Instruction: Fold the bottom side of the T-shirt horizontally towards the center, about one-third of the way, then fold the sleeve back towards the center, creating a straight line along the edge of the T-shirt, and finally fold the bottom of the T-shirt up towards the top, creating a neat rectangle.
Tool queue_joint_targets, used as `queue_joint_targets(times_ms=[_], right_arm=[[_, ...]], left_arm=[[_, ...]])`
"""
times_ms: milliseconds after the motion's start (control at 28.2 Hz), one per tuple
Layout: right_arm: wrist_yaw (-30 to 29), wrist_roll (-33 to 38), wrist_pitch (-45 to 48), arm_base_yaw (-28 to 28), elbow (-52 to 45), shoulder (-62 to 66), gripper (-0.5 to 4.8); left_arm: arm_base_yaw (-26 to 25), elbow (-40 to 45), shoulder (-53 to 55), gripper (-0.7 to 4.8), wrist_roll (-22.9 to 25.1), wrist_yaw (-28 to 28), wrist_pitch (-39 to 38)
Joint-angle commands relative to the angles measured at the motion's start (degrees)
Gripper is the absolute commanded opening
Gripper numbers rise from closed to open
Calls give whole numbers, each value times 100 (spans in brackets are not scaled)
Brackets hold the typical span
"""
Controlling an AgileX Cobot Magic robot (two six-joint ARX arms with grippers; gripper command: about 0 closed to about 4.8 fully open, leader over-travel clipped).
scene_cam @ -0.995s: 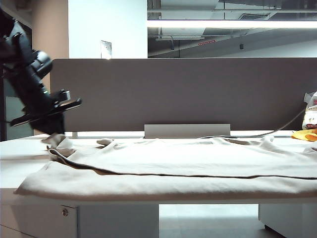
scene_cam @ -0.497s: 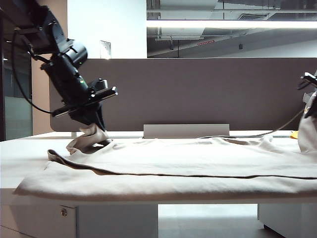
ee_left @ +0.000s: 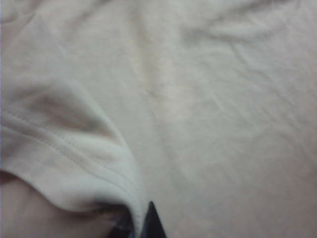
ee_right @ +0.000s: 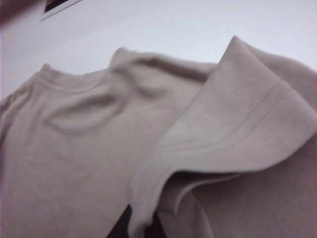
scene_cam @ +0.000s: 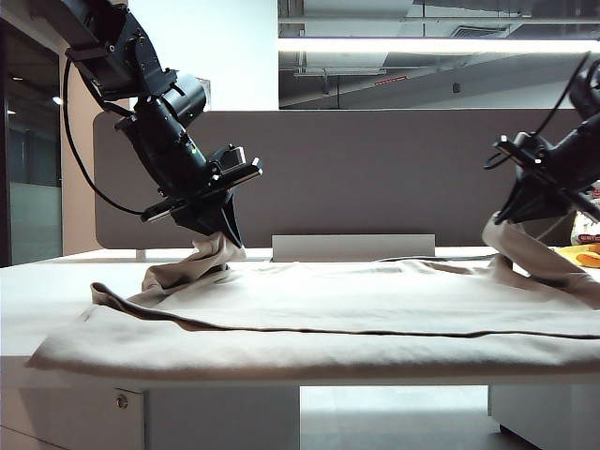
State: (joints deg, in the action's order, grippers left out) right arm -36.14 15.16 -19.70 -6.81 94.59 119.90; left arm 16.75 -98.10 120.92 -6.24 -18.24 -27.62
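On the table (scene_cam: pixel 19 281): the T-shirt (scene_cam: pixel 375 300) lies spread nearly as wide as the tabletop, with its near long edge already folded over the body and a dark fold line running across it.
Landmark: the grey partition (scene_cam: pixel 375 173) standing behind the T-shirt.
Left gripper (scene_cam: pixel 223 234): in front of the partition's left part, above the T-shirt's left end, tilted downward; its fingers are clenched on the left sleeve (scene_cam: pixel 192 262), which rises from the shirt in a twisted strip.
Left wrist view: the dark fingertips (ee_left: pixel 151 223) pinch a stitched sleeve hem (ee_left: pixel 64 153); the shirt body fills the rest.
Right gripper (scene_cam: pixel 497 225): in front of the partition's right end, above the T-shirt's right end; it grips the right sleeve (scene_cam: pixel 534 258), lifted and stretched off the cloth.
Right wrist view: the raised sleeve (ee_right: pixel 237 134) with its stitched hem hangs over the shirt, the neck opening (ee_right: pixel 69 79) beyond it.
Right of the T-shirt: yellow-and-white items (scene_cam: pixel 586 246) at the table's far right edge.
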Motion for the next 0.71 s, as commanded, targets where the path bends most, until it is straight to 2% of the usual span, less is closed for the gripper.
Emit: queue_joint_targets(times_ms=[36,142,284,320,391,462,497,568,639,710], right_arm=[[-42,7,-24,149,22,-61,-2],[-46,4,-85,262,22,-61,-2],[-63,2,-249,365,20,-61,6],[-118,2,-291,391,20,-61,42],[-184,9,-367,411,20,-61,147],[-229,11,-457,431,20,-61,243],[-306,11,-501,433,20,-61,275],[-431,11,-566,437,20,-61,313],[-511,11,-573,437,20,-61,317],[-706,15,-503,437,20,-61,327]], left_arm=[[24,-35,-9,-6,-39,-120,155],[26,-33,-9,-6,-42,-144,164],[48,-33,-9,-4,-37,-448,164],[48,-33,-9,1,-35,-501,173],[52,-33,-9,87,-42,-525,188],[52,-33,-9,222,-109,-557,188],[52,-33,-9,278,-153,-625,192],[52,-33,-9,366,-208,-721,203],[52,-33,-9,407,-221,-767,229],[63,-33,-9,418,-245,-822,304]])
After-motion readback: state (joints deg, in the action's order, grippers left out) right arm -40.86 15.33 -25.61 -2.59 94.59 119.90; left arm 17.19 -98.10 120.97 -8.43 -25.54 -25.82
